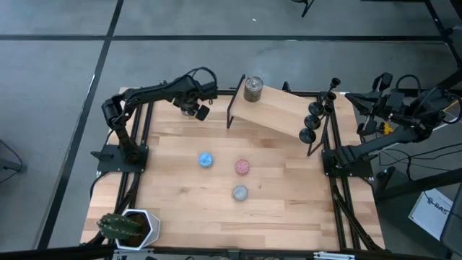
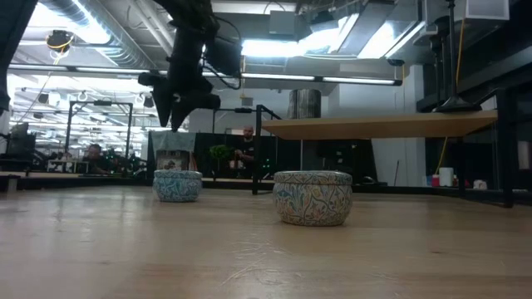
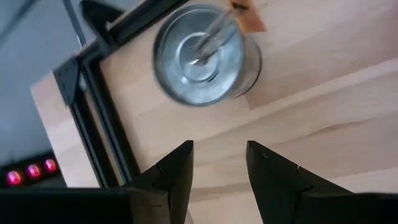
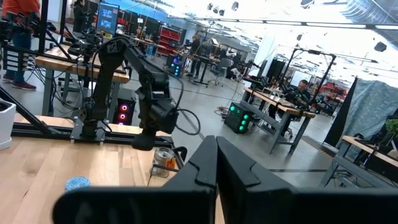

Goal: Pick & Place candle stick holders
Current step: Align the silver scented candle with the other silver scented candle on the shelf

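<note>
The holders [image 1: 315, 119], light, rigid and tippy, want gripping at the stem; left fingers [image 3: 217, 165] part-open over a can [image 3: 205, 55], right fingers [image 4: 216, 163] shut, empty.

So the count: three black candle stick holders [image 1: 315, 115], all bunched at the right end of the wooden shelf [image 1: 278, 108]. Two shiny metal cans, one on top of the shelf [image 1: 253, 89] and one on the table by the back left corner [image 1: 189, 108]. Three little round tins, one blue [image 1: 206, 159], one pink [image 1: 242, 167], one grey [image 1: 240, 192]. One potted cactus [image 1: 121, 227] at the front left corner. Two robot arms, one per side.
</note>
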Action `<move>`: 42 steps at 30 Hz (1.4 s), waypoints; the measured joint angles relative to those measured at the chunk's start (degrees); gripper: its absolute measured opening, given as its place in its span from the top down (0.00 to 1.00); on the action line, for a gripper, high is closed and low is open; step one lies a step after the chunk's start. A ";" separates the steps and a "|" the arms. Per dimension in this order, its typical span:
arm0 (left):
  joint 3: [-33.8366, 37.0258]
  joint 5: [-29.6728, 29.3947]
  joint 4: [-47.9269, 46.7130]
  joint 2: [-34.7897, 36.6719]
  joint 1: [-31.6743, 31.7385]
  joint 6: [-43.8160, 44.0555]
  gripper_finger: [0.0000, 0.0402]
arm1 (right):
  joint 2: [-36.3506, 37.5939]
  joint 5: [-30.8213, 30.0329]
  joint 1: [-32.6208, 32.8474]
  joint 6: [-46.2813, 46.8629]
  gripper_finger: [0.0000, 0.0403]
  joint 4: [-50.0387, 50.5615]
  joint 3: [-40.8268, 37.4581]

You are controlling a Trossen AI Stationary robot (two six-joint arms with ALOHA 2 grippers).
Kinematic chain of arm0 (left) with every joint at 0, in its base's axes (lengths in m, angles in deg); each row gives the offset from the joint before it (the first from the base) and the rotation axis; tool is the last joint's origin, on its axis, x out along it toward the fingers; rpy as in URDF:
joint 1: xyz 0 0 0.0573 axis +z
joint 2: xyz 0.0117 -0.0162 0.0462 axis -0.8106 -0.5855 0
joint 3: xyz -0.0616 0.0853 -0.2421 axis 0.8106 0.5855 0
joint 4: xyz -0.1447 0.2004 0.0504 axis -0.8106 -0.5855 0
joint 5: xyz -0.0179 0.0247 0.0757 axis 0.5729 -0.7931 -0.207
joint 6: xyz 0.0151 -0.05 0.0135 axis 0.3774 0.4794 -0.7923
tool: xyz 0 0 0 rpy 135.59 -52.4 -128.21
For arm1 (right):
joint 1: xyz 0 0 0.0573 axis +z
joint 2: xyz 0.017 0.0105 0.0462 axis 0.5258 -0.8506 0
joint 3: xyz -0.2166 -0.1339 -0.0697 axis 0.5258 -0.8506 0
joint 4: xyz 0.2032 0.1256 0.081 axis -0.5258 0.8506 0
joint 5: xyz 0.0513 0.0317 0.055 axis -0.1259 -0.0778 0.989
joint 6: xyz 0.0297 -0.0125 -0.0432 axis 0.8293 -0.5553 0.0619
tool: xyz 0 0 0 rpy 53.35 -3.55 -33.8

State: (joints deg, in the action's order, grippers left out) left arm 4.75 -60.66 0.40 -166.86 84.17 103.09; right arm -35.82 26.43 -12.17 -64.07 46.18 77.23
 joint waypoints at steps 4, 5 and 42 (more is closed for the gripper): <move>4.72 -0.80 6.43 0.04 -1.12 -5.22 0.64 | 0.00 0.00 -0.01 -0.02 0.99 -0.01 0.00; 5.94 -1.21 8.46 0.04 -1.15 -6.57 0.64 | 0.01 0.00 -0.01 0.00 0.99 -0.01 0.01; 10.78 -8.69 17.92 -3.00 -0.34 -16.62 0.66 | 0.01 0.00 -0.02 -0.01 0.99 0.00 0.00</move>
State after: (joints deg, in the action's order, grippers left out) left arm 15.53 -69.35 18.32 -169.85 83.83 86.47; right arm -35.82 26.43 -12.19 -64.08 46.18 77.23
